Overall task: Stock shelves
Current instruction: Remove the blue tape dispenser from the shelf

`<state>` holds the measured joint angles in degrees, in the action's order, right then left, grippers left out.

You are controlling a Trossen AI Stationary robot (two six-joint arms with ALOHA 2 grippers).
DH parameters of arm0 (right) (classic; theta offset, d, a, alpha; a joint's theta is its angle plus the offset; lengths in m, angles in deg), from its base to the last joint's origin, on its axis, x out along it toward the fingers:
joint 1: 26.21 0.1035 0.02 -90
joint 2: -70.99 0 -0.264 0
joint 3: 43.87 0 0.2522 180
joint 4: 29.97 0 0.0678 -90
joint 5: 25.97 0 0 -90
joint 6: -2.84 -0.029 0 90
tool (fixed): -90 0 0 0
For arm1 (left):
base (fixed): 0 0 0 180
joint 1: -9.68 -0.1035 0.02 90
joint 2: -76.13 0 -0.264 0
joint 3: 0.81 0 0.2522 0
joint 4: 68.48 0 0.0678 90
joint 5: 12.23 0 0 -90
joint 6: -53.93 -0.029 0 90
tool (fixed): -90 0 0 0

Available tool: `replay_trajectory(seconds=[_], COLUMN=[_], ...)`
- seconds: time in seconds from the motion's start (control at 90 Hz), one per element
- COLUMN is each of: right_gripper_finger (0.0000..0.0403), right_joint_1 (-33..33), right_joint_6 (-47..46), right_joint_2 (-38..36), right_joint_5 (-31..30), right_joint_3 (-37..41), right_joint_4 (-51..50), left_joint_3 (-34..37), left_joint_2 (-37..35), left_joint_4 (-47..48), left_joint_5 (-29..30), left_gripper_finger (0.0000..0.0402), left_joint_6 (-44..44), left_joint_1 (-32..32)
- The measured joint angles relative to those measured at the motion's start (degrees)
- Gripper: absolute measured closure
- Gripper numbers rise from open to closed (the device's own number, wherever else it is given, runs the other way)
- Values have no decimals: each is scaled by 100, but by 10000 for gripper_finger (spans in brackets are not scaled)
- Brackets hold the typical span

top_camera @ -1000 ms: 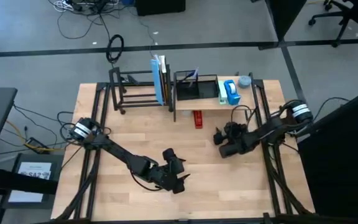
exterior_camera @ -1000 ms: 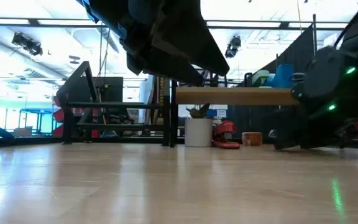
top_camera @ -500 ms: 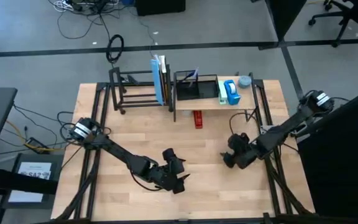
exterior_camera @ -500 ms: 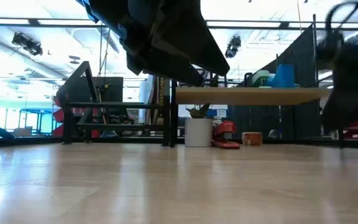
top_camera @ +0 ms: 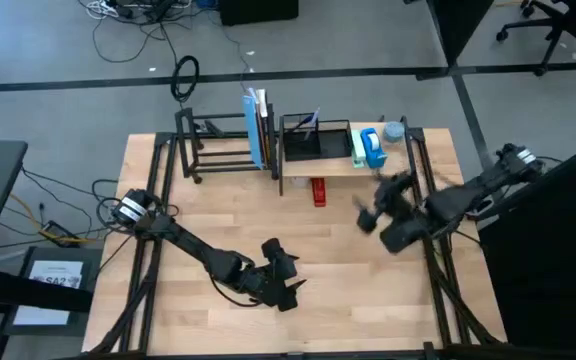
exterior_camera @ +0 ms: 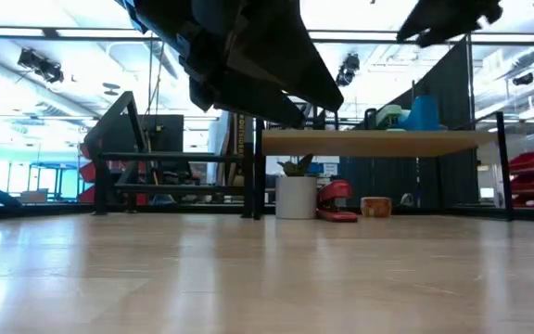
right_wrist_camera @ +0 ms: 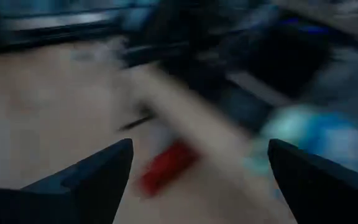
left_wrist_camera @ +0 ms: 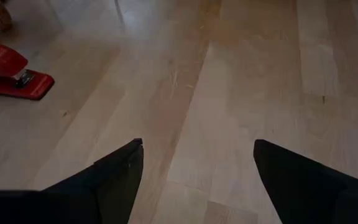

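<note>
Left gripper: parked low over the near table, fingers spread, nothing held.
Black tube-frame rack: rear left; judged rigid.
Wood-topped shelf: rear centre.
Red stapler: on the table just under that shelf; judged hard, fairly heavy, best pinched across its body.
Right gripper: raised beside the shelf, fingers apart, empty.

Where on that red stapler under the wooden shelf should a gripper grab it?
Probably across the red stapler's narrow middle, fingers on its two long sides. It lies flat on the table, tucked partly beneath the wood plank shelf, so a straight drop from above looks blocked. Coming in low from the open front seems best. The open left gripper points off to the right of it.
</note>
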<state>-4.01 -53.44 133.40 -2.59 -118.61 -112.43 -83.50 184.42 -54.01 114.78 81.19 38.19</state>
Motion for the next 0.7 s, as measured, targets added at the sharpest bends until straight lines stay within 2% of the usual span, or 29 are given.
replay_trajectory(seconds=[0.1,0.2,0.367,0.7], right_gripper_finger=[58,58,58,58], right_joint_1=[-931,-1593,-1750,-2156], right_joint_6=[-761,-786,144,1253], right_joint_2=[-407,-853,-1461,-1549], right_joint_5=[377,856,1426,1382], right_joint_3=[52,392,1303,2643], right_joint_4=[-1064,-1154,359,2934], left_joint_3=[0,0,0,0], left_joint_2=[0,0,0,0], left_joint_4=[0,0,0,2], left_joint_5=[1,0,1,2], left_gripper_finger=[117,117,117,117], left_joint_6=[20,20,15,-11], left_joint_1=[5,7,5,0])
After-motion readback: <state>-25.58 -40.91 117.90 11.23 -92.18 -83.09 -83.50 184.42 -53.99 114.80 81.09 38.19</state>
